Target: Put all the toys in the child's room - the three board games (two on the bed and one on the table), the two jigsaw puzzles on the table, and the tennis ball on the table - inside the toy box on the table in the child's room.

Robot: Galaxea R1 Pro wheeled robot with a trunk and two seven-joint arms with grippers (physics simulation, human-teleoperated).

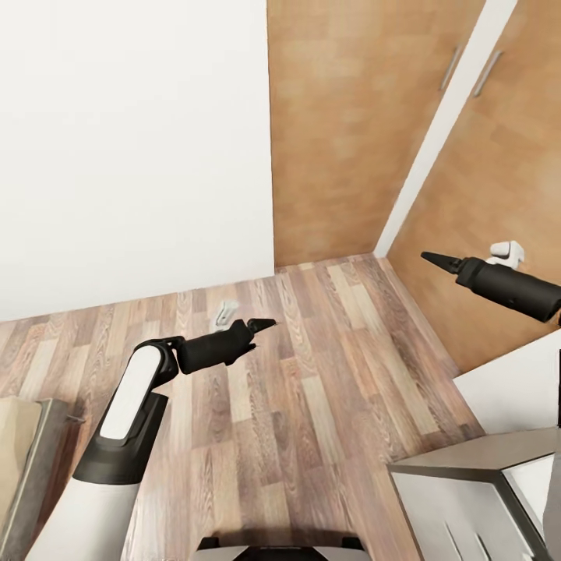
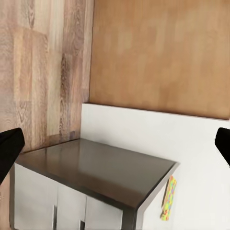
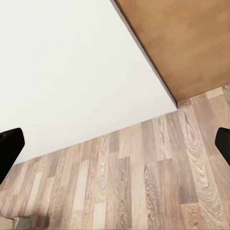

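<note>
My left gripper point(image 1: 262, 323) hangs open and empty over the wood floor, left of the table point(image 1: 467, 461). In the left wrist view its fingers point(image 2: 7, 149) stand wide apart, looking at the table's dark grey wing point(image 2: 103, 167) and light grey top point(image 2: 143, 134). A multicoloured jigsaw puzzle point(image 2: 168, 197) lies flat on the light top beside the wing. My right gripper point(image 1: 436, 260) is raised in front of the wooden doors, open and empty, and its fingers point(image 3: 8, 149) frame bare floor and wall. The board games, tennis ball and toy box are out of view.
A white wall point(image 1: 132, 156) stands ahead on the left and brown wooden wardrobe doors point(image 1: 351, 125) ahead and to the right. Plank floor point(image 1: 312, 389) lies open between them. A beige and grey piece of furniture point(image 1: 23, 452) sits at the lower left.
</note>
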